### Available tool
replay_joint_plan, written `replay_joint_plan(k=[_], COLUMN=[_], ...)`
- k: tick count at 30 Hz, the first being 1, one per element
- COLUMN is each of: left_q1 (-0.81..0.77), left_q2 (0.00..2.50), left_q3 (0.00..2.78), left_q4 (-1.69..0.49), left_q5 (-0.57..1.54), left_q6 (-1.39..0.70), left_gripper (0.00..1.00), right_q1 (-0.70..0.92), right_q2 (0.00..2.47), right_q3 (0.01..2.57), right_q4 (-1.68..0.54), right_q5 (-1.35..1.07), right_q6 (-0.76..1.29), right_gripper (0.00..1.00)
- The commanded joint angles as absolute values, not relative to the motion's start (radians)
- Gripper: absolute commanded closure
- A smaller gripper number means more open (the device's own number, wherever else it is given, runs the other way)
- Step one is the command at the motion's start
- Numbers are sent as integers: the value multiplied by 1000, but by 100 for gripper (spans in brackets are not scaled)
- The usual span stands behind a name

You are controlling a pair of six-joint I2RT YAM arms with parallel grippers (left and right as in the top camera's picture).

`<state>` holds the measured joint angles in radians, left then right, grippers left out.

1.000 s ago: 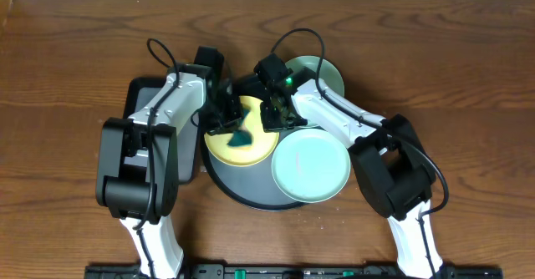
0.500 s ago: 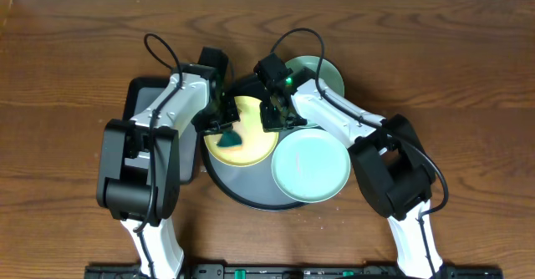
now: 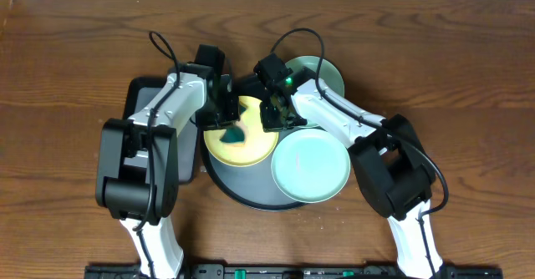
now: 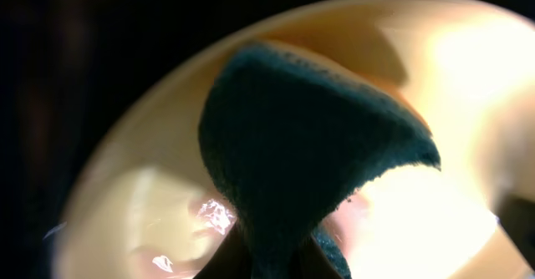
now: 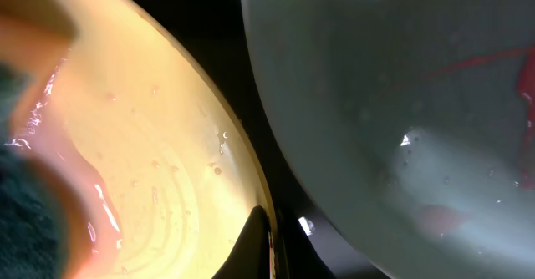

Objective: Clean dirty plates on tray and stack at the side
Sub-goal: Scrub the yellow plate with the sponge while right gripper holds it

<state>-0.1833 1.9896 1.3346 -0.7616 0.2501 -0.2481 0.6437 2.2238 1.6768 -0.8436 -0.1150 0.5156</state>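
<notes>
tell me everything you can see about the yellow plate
The yellow plate is small, round, shallow and glossy, lying flat on the left of the black tray. A wet pinkish smear shows on it. The left gripper presses a dark teal cloth onto it; the right gripper sits at its rim.

A dark brown wooden table (image 3: 67, 62) is carrying everything here. The round black tray (image 3: 238, 183) is sitting directly on it near the middle, and a smaller rectangular black tray (image 3: 138, 97) is lying just beside it on the left. One mint plate (image 3: 328, 72) is resting on the round tray's far right rim.
</notes>
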Motion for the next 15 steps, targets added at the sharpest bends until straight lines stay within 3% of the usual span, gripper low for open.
replay_joint_plan(k=[1, 9, 15], left_q1=[-176, -168, -79], left_q2=[1985, 1900, 1827], left_q3=[1378, 1539, 1573], left_q4=[-817, -970, -1084], left_q5=[-20, -20, -19], left_q6=[-377, -376, -359], left_gripper=[93, 93, 93], right_q1=[653, 653, 653], right_q2=[2271, 2271, 2264], right_q3=[1680, 1680, 1694], right_q4=[-845, -845, -846], right_q5=[-106, -106, -130], right_q6=[508, 508, 451], right_gripper=[99, 99, 99])
